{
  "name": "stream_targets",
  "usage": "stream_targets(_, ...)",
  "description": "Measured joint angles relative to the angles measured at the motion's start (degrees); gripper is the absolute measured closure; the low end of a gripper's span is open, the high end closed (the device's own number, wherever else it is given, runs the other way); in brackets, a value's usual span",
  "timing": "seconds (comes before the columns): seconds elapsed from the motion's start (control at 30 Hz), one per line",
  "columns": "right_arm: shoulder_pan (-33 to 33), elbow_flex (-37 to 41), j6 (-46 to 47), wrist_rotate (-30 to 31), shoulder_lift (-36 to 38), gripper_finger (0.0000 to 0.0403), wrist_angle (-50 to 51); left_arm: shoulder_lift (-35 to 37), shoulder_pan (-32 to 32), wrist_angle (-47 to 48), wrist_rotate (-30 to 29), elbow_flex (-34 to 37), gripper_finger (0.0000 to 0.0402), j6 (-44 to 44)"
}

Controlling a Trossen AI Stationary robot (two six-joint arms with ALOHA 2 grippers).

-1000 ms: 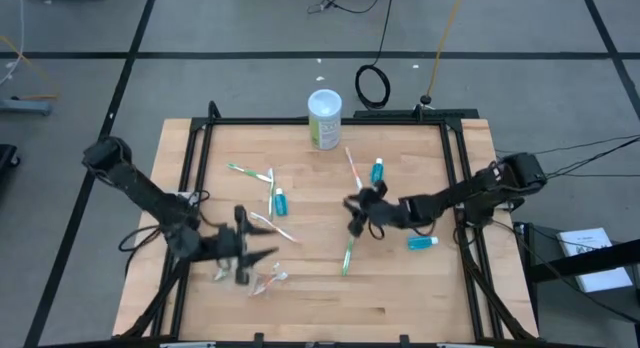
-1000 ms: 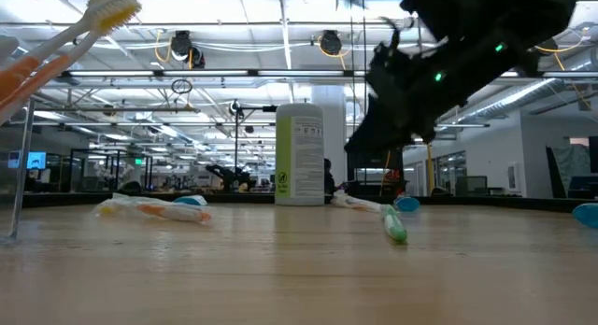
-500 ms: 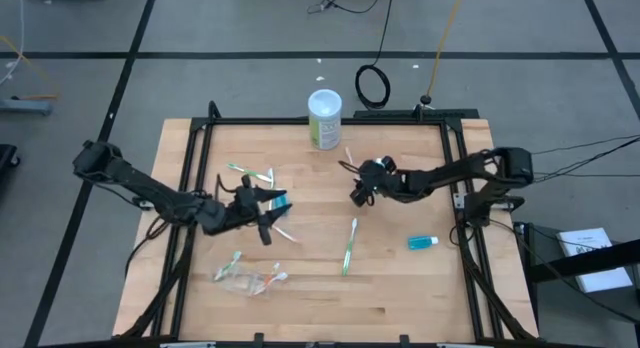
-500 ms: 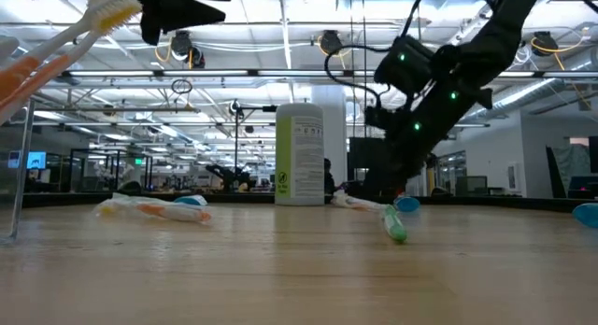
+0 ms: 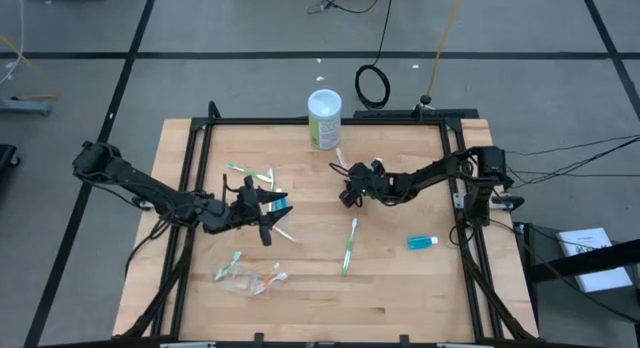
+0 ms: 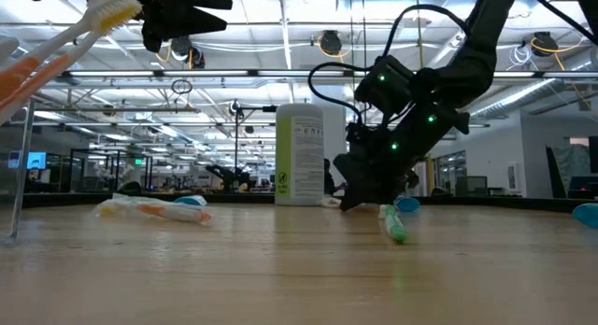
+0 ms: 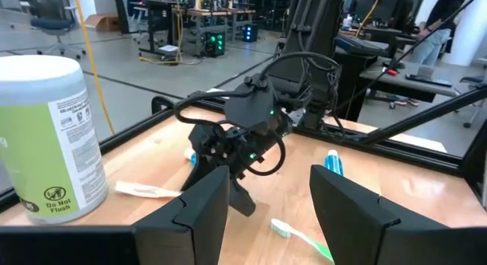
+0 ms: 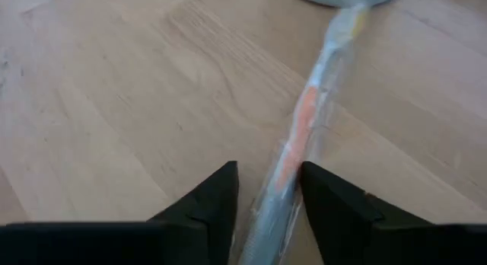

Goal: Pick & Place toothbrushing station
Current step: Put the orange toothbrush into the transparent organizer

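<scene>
My right gripper point(image 5: 347, 185) is low over the table right of the middle, open. Its fingers stand on either side of a wrapped orange-and-white toothbrush point(image 8: 300, 135), which lies flat with its far end point(image 5: 335, 158) toward the canister. My left gripper point(image 5: 270, 214) is open, empty and raised above the table's left half point(image 6: 187, 7). A green toothbrush point(image 5: 349, 246) and a teal tube point(image 5: 422, 243) lie on the table. The clear cup point(image 5: 250, 278) lies near the front left with toothbrushes in it. My right gripper comes down slanting from the table's right, with the orange toothbrush's handle point(image 8: 275, 190) running along between its two fingers point(image 8: 221, 196). I cannot tell whether the fingers touch it. The toothbrush lies flat on the table.
A white-and-green canister point(image 5: 324, 118) stands at the far edge. Two toothbrushes point(image 5: 250, 175), a teal tube point(image 5: 279, 200) and a white toothbrush point(image 5: 283, 232) lie by my left gripper. Another teal tube point(image 7: 332, 162) lies in front of my right arm.
My left gripper has sunk a little from beside the clear cup and gone toward the table's far edge, then held still. My right gripper has gone toward the far edge and a little left, and has come down low over the orange toothbrush.
</scene>
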State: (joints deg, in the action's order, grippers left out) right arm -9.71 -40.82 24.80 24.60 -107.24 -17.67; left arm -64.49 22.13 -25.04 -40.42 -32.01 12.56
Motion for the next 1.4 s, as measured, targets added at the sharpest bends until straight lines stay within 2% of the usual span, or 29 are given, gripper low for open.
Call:
stream_targets(0.27,0.83,0.10,-3.13,-0.41,-0.14,0.0383,1.05,0.00,0.00,0.00,0.00,0.00,0.0213,-0.02)
stream_targets(0.53,2.15,0.19,-5.19,-2.43,3.24,0.0384,-2.40,0.00,0.00,-0.02,0.00,0.00,0.0213,0.24)
stream_targets(0.67,5.76,0.55,-7.88,-3.54,9.37,0.0385,-5.67,0.00,0.01,-0.04,0.03,0.00,0.0213,0.27)
stream_targets(0.87,14.50,1.46,-11.12,-0.87,19.35,0.0385,-12.67,0.00,0.28,-0.51,1.14,0.02,0.0213,0.30)
stream_targets(0.97,19.78,3.00,-13.11,1.56,22.75,0.0385,-17.82,-0.02,0.30,-0.79,1.75,0.02,0.0213,0.07)
stream_targets(1.13,28.43,8.12,-15.85,11.15,23.85,0.0385,-28.64,-0.02,0.28,-1.16,1.66,0.02,0.0213,0.03)
stream_targets(1.3,33.90,14.76,-20.24,12.76,21.61,0.0385,-49.74,-0.02,0.03,-1.36,1.90,0.02,0.0213,-0.28)
stream_targets(1.4,35.55,17.73,-21.76,12.90,19.68,0.0385,-58.89,-0.35,-0.27,-1.63,1.88,0.02,0.0213,-0.39)
